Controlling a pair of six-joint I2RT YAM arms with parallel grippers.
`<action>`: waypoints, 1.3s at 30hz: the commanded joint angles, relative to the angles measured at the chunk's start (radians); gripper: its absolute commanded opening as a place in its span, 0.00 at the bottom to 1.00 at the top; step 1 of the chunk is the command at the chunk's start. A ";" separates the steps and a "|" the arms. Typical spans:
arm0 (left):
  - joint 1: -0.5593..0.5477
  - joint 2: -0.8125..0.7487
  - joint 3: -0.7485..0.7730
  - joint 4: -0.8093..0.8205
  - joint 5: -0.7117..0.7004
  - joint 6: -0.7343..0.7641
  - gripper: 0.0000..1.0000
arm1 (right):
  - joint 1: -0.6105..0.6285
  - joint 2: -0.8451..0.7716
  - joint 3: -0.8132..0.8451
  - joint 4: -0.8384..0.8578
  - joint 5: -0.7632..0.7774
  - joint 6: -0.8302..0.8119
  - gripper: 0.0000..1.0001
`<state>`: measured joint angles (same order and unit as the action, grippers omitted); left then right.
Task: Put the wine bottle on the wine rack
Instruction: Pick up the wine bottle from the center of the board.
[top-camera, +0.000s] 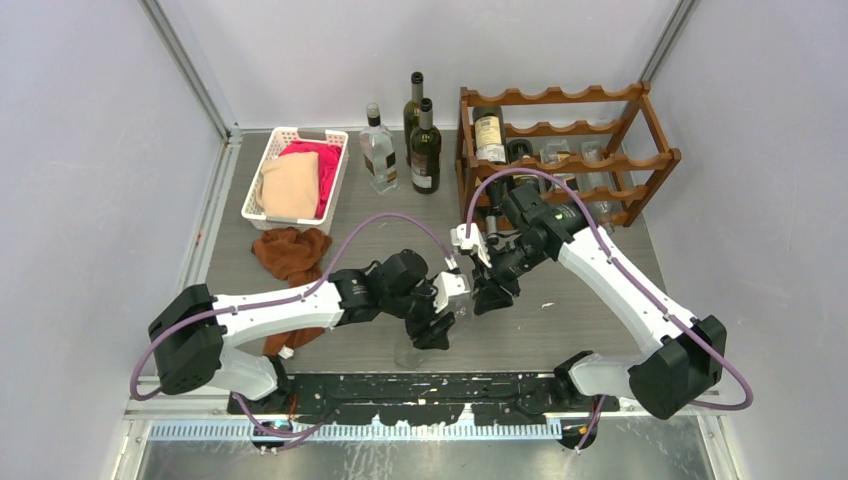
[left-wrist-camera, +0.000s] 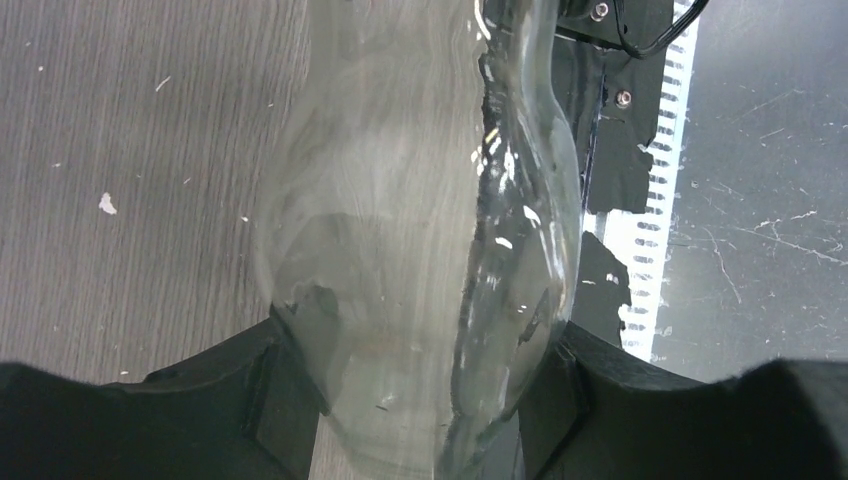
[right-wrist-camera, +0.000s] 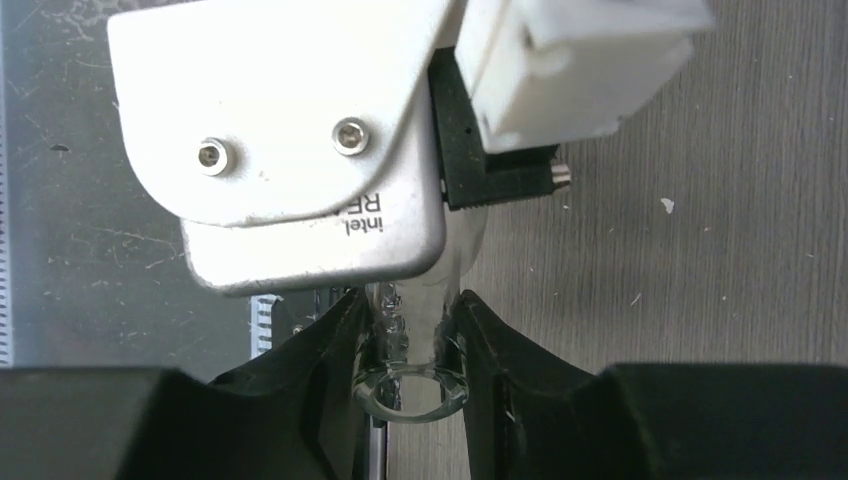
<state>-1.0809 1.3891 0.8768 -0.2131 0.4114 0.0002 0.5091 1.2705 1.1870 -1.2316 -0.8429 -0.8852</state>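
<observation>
Bottle location: the clear glass wine bottle (left-wrist-camera: 420, 250) is sitting between both arms at the near edge of the grey wood-grain table (top-camera: 590, 320). It is well apart from the reddish-brown wooden wine rack with scalloped rails (top-camera: 550, 97) at the far right.
Left gripper (left-wrist-camera: 425, 385): is clenching the bottle's wide body, one finger on each side.
Right gripper (right-wrist-camera: 412, 335): is pinching the neck just below the open mouth, with both fingers appearing to touch glass.
Handling: judged rigid, fragile and slick, and seemingly empty. The body hold is carrying the weight and the neck hold is steering.
Hidden: the base is cut off, so whether it is resting on the table cannot be told. A white camera housing (right-wrist-camera: 300, 150) is blocking much of the right wrist view. The rack's free cradles are hard to make out.
</observation>
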 joint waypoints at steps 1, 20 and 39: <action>-0.006 0.004 0.071 0.066 0.003 -0.032 0.09 | 0.011 -0.015 -0.020 0.004 -0.023 -0.008 0.04; -0.005 -0.261 -0.160 0.318 -0.308 -0.143 1.00 | -0.278 -0.077 -0.098 0.060 -0.243 0.064 0.01; 0.019 -0.540 -0.570 0.744 -0.820 -1.004 0.87 | -0.583 -0.184 -0.443 0.769 -0.468 0.753 0.01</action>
<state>-1.0664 0.8658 0.2893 0.4099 -0.1925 -0.6067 -0.0681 1.1385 0.7761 -0.6842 -1.1622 -0.3195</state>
